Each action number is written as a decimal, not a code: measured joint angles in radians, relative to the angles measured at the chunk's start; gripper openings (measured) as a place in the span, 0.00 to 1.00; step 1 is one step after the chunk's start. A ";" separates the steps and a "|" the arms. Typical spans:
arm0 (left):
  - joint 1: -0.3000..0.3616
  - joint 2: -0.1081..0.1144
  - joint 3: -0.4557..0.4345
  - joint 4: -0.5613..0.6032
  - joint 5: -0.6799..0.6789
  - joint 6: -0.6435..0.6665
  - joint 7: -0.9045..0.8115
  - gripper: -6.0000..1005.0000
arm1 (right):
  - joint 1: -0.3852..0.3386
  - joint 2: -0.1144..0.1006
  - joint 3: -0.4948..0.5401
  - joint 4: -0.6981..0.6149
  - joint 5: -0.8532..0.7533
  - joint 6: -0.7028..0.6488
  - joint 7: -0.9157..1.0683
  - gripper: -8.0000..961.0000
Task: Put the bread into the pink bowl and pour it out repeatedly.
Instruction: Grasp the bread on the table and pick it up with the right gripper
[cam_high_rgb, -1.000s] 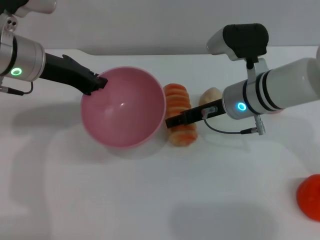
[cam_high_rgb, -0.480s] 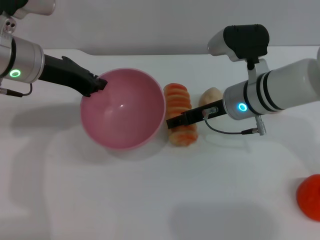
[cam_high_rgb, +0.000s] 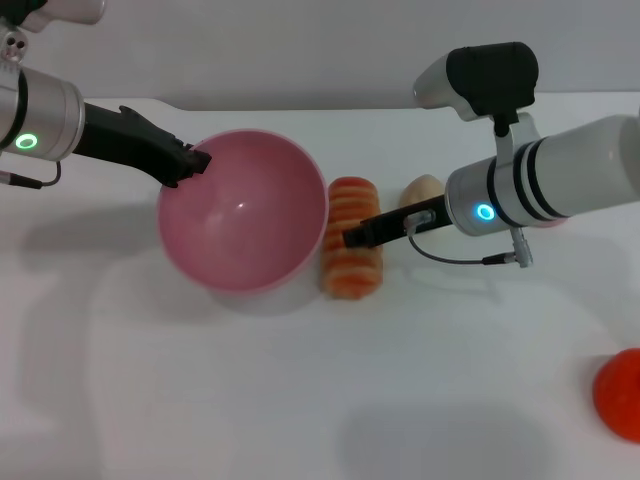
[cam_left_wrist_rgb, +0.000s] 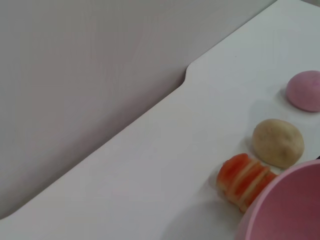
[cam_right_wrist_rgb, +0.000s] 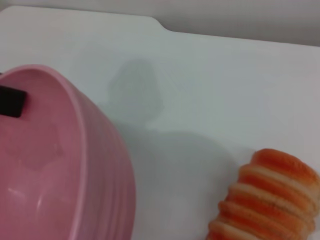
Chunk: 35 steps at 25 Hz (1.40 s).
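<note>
Bread outside the bowl, both claws engaged

Left claw (cam_high_rgb: 190, 163) pinching pink bowl (cam_high_rgb: 243, 211) rim at 10 o'clock; bread (cam_high_rgb: 352, 237) on surface (cam_high_rgb: 300, 400) at 3 o'clock of bowl, touched by right claw (cam_high_rgb: 352, 238), spread unreadable.

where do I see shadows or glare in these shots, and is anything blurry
Head view: a small white glint inside the pink bowl, and soft arm shadows on the table. Right wrist view: a grey shadow patch beyond the bowl; the bread looks soft-edged. Left wrist view: the bowl rim is blurred.
</note>
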 joint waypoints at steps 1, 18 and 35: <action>0.000 0.000 0.000 0.000 0.000 0.000 0.000 0.07 | 0.001 0.000 0.000 0.000 0.000 0.000 0.000 0.56; 0.008 0.000 0.004 0.000 0.000 0.003 0.000 0.07 | -0.005 -0.004 -0.014 -0.021 -0.003 -0.033 -0.002 0.21; 0.030 -0.005 0.004 0.028 0.000 0.018 0.002 0.07 | -0.007 -0.004 -0.002 0.001 -0.003 -0.052 0.004 0.64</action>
